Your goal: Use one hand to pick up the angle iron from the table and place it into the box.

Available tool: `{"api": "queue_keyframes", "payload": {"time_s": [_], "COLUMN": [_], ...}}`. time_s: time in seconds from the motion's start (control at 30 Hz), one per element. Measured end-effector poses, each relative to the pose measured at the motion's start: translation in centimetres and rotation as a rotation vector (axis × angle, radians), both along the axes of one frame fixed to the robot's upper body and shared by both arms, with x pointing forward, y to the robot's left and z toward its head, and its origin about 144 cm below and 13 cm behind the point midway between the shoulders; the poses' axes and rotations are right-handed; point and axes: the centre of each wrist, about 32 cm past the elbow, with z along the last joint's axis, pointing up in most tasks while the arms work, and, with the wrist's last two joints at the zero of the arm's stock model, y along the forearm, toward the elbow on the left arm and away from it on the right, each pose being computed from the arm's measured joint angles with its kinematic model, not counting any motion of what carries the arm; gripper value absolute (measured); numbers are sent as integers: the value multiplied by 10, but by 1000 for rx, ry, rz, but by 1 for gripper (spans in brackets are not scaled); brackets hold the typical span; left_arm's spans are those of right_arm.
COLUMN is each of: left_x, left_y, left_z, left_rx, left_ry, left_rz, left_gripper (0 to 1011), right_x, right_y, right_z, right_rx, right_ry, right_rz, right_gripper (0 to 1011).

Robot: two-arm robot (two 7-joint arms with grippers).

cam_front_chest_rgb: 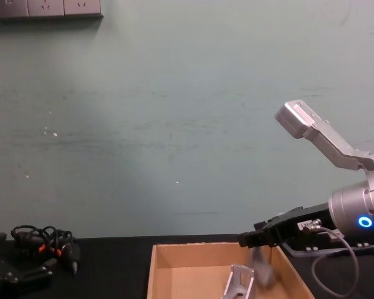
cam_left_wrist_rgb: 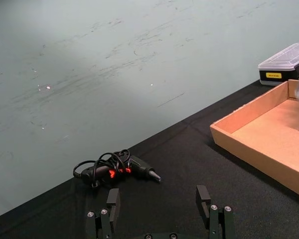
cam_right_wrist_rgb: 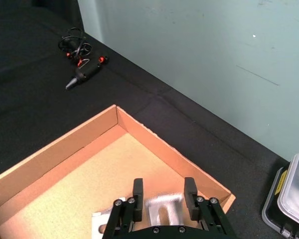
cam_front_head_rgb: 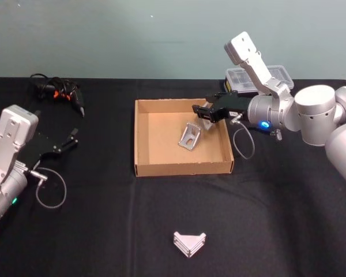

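A silver angle iron (cam_front_head_rgb: 190, 137) lies tilted inside the tan cardboard box (cam_front_head_rgb: 184, 169), near its right back part. My right gripper (cam_front_head_rgb: 203, 112) hovers just above it, open, with the angle iron (cam_right_wrist_rgb: 162, 211) showing below and between the spread fingers (cam_right_wrist_rgb: 138, 191). In the chest view the right gripper (cam_front_chest_rgb: 252, 238) hangs over the box (cam_front_chest_rgb: 193, 256), and the angle iron (cam_front_chest_rgb: 240, 281) sits beneath it. Another angle iron (cam_front_head_rgb: 189, 242) rests on the black table (cam_front_head_rgb: 288, 219) near the front edge. My left gripper (cam_front_head_rgb: 72, 138) is parked open at the far left.
A black cable bundle with orange marks (cam_front_head_rgb: 60, 91) lies at the back left of the table. A clear-lidded plastic case (cam_front_head_rgb: 248, 78) stands behind the right arm, beyond the box. Open table lies between the box and the front angle iron.
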Motion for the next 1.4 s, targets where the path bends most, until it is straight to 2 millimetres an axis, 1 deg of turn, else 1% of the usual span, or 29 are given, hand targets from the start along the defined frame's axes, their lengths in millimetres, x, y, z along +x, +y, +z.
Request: {"api": "queue_keyframes", "payload": {"time_s": [0.03, 0.07, 0.13, 0.27, 0.3, 0.33, 0.37, 0.4, 0.47, 0.5, 0.57, 0.63, 0.9, 1.03, 1.13, 1.23, 1.3, 1.33, 1.4], "left_x": [0, 0, 0, 0, 0, 0, 0, 0, 0, 0, 0, 0, 0, 0, 0, 0, 0, 0, 0], "left_y": [0, 0, 0, 0, 0, 0, 0, 0, 0, 0, 0, 0, 0, 0, 0, 0, 0, 0, 0], "left_z": [0, 0, 0, 0, 0, 0, 0, 0, 0, 0, 0, 0, 0, 0, 0, 0, 0, 0, 0], "left_rx": [0, 0, 0, 0, 0, 0, 0, 0, 0, 0, 0, 0, 0, 0, 0, 0, 0, 0, 0], "left_ry": [0, 0, 0, 0, 0, 0, 0, 0, 0, 0, 0, 0, 0, 0, 0, 0, 0, 0, 0], "left_rz": [0, 0, 0, 0, 0, 0, 0, 0, 0, 0, 0, 0, 0, 0, 0, 0, 0, 0, 0], "left_gripper": [1000, 1000, 1000, 1000, 1000, 1000, 1000, 1000, 1000, 1000, 1000, 1000, 1000, 1000, 1000, 1000, 1000, 1000, 1000], "right_x": [0, 0, 0, -1, -1, -1, -1, -1, -1, -1, -1, -1, -1, -7, -17, -31, -44, -54, -66], "right_y": [0, 0, 0, 0, 0, 0, 0, 0, 0, 0, 0, 0, 0, 0, -2, -5, -8, -10, -11], "right_z": [0, 0, 0, 0, 0, 0, 0, 0, 0, 0, 0, 0, 0, 5, 12, 20, 26, 29, 32], "right_rx": [0, 0, 0, 0, 0, 0, 0, 0, 0, 0, 0, 0, 1, 2, 7, 14, 19, 24, 30], "right_ry": [0, 0, 0, 0, 0, 1, 1, 1, 1, 1, 1, 1, 2, -14, -24, -31, -31, -27, -24], "right_rz": [0, 0, 0, 0, 0, 0, 0, 0, 0, 0, 0, 0, -1, 25, 56, 91, 120, 141, 167], "right_gripper": [523, 534, 613, 723, 768, 786, 840, 840, 901, 901, 967, 1004, 1004, 1004, 1004, 1004, 1004, 1004, 1004]}}
